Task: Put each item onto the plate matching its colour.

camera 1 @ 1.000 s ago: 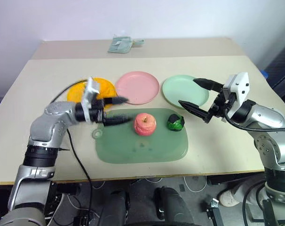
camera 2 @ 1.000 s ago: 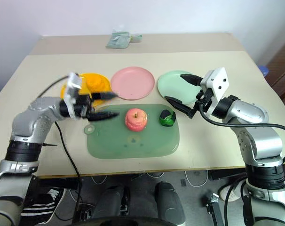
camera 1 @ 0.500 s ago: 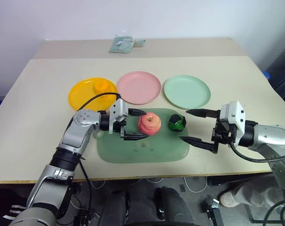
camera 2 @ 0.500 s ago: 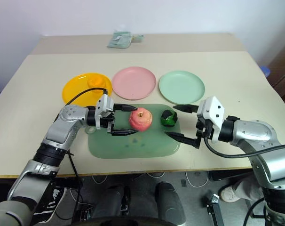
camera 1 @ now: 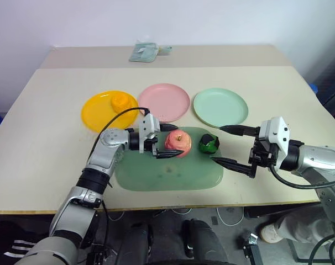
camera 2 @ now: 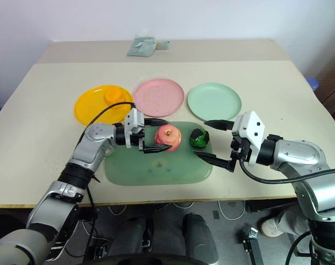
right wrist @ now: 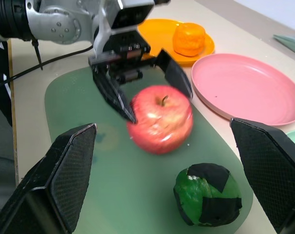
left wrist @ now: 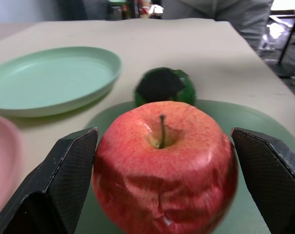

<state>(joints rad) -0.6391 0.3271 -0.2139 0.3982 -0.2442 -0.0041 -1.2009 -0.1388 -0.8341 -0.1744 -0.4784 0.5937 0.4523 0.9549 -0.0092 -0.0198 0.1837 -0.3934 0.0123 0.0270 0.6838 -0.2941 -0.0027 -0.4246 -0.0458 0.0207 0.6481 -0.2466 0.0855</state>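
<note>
The green mat (camera 1: 167,174) reaches under the left pincer (camera 1: 166,142), whose fingers gape wide around the pink-red apple (camera 1: 177,143), gripping nothing. Just past it sits the dark green fruit (camera 1: 208,144). The right pincer (camera 1: 229,145), wide open and empty, hovers beside that fruit over the mat's edge and bare worktop (camera 1: 278,99).

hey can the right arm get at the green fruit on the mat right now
Probably yes. The right gripper is open and sits just beside the green fruit, its fingers pointing toward it across the mat. Nothing lies between them; the apple and the left gripper are on the fruit's far side.
</note>
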